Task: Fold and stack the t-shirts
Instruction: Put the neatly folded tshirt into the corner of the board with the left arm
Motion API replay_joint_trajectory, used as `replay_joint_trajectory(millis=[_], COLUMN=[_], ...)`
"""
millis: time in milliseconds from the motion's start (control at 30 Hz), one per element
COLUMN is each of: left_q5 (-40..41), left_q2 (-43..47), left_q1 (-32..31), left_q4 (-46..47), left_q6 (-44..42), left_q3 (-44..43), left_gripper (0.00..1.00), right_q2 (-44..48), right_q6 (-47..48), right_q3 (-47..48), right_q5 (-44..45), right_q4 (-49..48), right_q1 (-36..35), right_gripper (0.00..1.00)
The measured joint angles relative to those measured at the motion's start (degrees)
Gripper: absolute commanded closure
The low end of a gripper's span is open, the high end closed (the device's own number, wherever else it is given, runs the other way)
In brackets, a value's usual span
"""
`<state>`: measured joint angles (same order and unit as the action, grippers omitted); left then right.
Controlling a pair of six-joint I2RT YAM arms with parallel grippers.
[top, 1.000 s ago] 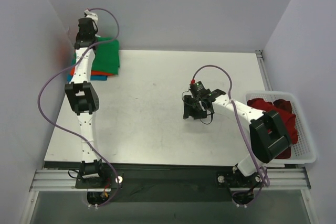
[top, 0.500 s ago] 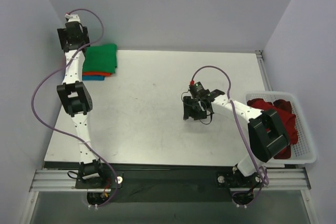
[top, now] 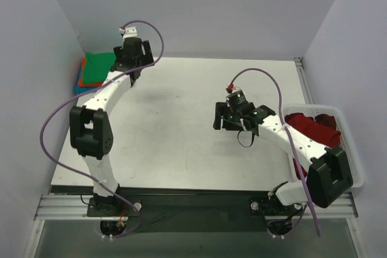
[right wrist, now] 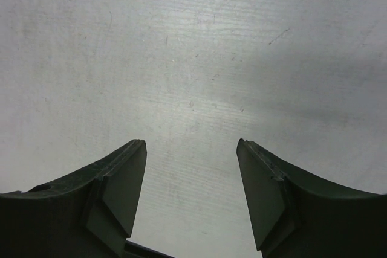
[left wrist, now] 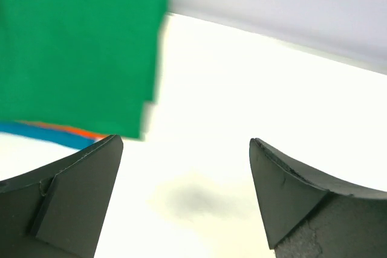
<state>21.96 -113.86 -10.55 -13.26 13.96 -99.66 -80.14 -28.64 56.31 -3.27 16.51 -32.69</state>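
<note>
Green cotton tops the folded stack at the table's (top: 181, 137) far left corner. The green tee (top: 98, 66) lies flat and squared. An orange tee (top: 83, 66) and a blue tee (top: 78, 86) show only as thin edges beneath it. In the left wrist view the same order reads clearly at the stack's near edge: green on top, then a sliver of orange, then blue against the table.

Over the table's far edge, just right of the stack, the left gripper (top: 134, 67) hovers clear of the cloth. Its fingers (left wrist: 72, 197) are spread wide with nothing between them. Only bare table and a faint dark shadow show in the gap.

Above the table's middle, toward its right half, the right gripper (top: 222, 122) hangs low. Its fingers (right wrist: 121, 185) also stand well apart and hold nothing. The surface seen between them is pale grey and lightly scratched.

At the table's right edge sits a white basket (top: 355, 167) with slotted walls. Red tees (top: 314, 128) lie crumpled inside it, unfolded and heaped toward its far end. The right arm's black elbow joint crosses over the basket's near part and hides some of the cloth there, so how many tees it holds cannot be told.

A purple cable (top: 57, 119) loops along the left arm, and another arcs over the right wrist above the table.
</note>
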Motion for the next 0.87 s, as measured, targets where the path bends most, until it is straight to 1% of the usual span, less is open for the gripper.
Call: replay_joint_trajectory(millis=[100, 167, 367, 467, 500, 533, 567, 633, 733, 867], left_q5=[0.57, 2.38, 6.36, 6.6, 6.34, 6.16, 6.03, 5.6, 5.35, 4.5], left_q2=[9.73, 14.67, 22.56, 27.54, 29.35, 31.28, 33.07, 36.0, 38.56, 41.03], left_q1=[-5.73, -10.38, -28.11, -36.37, -38.18, -39.65, -40.63, -41.29, -41.11, -41.09], left_q4=[1.03, 1.22, -0.13, -1.9, -2.8, -3.93, -5.18, -7.78, -9.94, -10.05], left_q6=[5.35, 7.96, 12.52, 14.43, 14.95, 15.45, 15.78, 16.26, 16.92, 16.96], left_q3=[9.05, 13.27, 23.93, 33.48, 36.48, 39.23, 41.48, 44.17, 44.78, 44.78], left_gripper=[0.02, 0.03, 0.03, 0.03, 0.03, 0.03, 0.03, 0.03, 0.03, 0.03], right_q2=[2.95, 5.22, 13.4, 18.58, 20.31, 22.01, 23.56, 26.56, 30.08, 30.51], right_q6=[-0.07, -0.2, -0.28, -0.2, -0.2, -0.15, -0.13, -0.02, 0.0, -0.04], right_q3=[-0.37, -0.59, -5.07, -8.09, -8.92, -9.55, -10.14, -11.32, -13.05, -13.18], right_q5=[0.39, 0.63, 3.98, 6.16, 6.82, 7.52, 8.22, 9.81, 12.68, 15.72], right_q4=[-0.02, -0.11, -1.18, -1.27, -1.11, -1.03, -0.98, -1.01, -0.66, -0.52], right_q1=[0.02, 0.02, 0.02, 0.02, 0.02, 0.02, 0.02, 0.02, 0.02, 0.02], right_gripper=[0.36, 0.35, 0.28, 0.27, 0.27, 0.26, 0.23, 0.22, 0.24, 0.23])
